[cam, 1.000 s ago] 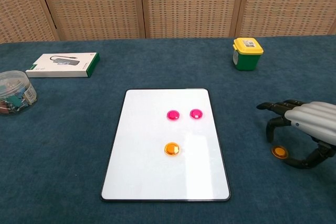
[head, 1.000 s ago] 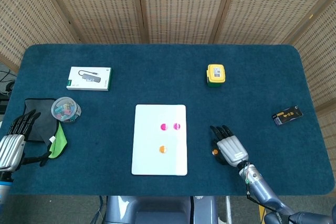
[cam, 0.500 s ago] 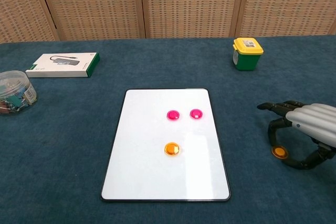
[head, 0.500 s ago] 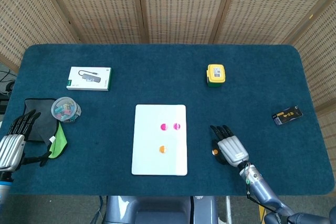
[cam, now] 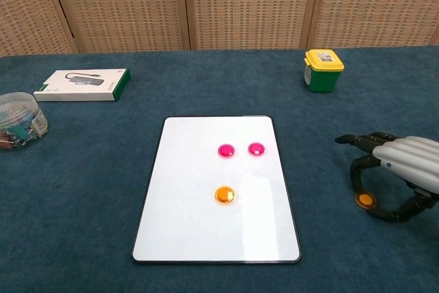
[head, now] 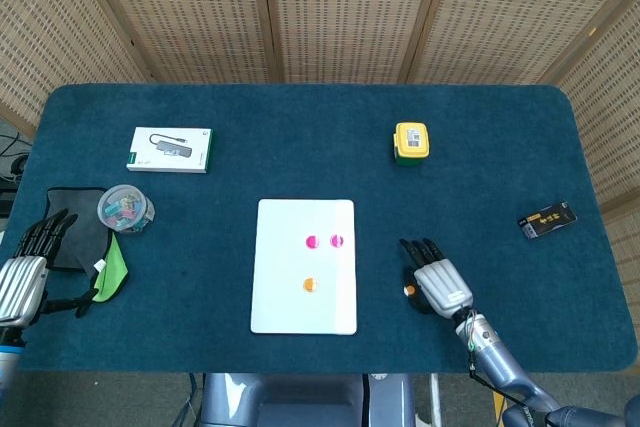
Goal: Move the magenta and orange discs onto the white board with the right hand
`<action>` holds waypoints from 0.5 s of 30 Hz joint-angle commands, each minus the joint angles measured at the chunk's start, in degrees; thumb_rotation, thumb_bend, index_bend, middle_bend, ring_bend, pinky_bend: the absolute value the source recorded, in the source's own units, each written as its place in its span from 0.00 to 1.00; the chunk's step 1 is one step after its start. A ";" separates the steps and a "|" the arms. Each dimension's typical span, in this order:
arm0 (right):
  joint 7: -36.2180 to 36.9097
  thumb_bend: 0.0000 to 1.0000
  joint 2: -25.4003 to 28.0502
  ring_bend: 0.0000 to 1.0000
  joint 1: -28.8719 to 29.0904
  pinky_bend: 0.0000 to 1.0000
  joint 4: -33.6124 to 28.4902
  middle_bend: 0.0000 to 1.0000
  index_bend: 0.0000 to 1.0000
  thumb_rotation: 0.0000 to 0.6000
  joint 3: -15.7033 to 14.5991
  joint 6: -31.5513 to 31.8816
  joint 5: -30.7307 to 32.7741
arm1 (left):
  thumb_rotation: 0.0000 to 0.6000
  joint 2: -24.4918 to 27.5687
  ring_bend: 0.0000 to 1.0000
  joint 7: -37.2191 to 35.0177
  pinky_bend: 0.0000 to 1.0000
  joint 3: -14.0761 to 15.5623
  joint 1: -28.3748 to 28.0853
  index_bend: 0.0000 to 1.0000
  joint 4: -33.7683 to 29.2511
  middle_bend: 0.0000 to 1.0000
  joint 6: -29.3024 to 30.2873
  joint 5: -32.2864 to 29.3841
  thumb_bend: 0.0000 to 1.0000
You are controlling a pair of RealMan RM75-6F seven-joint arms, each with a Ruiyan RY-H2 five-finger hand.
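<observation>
The white board point(head: 305, 319) point(cam: 206, 231) lies mid-table. On it sit two magenta discs point(head: 312, 241) point(head: 337, 240) point(cam: 226, 149) point(cam: 256, 148) side by side, with an orange disc point(head: 310, 285) point(cam: 224, 195) below them. A second orange disc point(head: 408, 290) point(cam: 365, 201) lies flat on the blue cloth to the right of the board. My right hand point(head: 440, 285) point(cam: 401, 159) arches over it, a fingertip and the thumb standing close on either side. My left hand point(head: 25, 277) hovers over the table's left edge, fingers spread and holding nothing; only the head view shows it.
A yellow and green box point(head: 410, 142) point(cam: 323, 69) stands behind the right hand. A white carton point(head: 170, 149) and a jar of clips point(head: 125, 209) sit at the left beside a black and green cloth point(head: 85, 242). A small black pack point(head: 546, 220) lies far right.
The right hand's finger has dropped slightly closer to the orange disc on the cloth. Nothing else has moved.
</observation>
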 commanded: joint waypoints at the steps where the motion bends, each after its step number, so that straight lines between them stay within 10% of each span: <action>1: 0.04 0.42 0.42 0.00 0.02 0.03 -0.72 0.00 0.52 1.00 0.33 0.00 -0.25 | 1.00 0.00 0.00 0.02 0.00 -0.01 0.01 0.00 -0.02 0.00 0.01 -0.02 0.00; 15: -12.17 0.42 3.46 0.00 9.62 0.03 -15.27 0.00 0.52 1.00 8.58 -9.34 4.69 | 1.00 0.00 0.00 0.12 0.00 0.02 -0.02 0.00 -0.09 0.00 -0.20 -0.12 0.00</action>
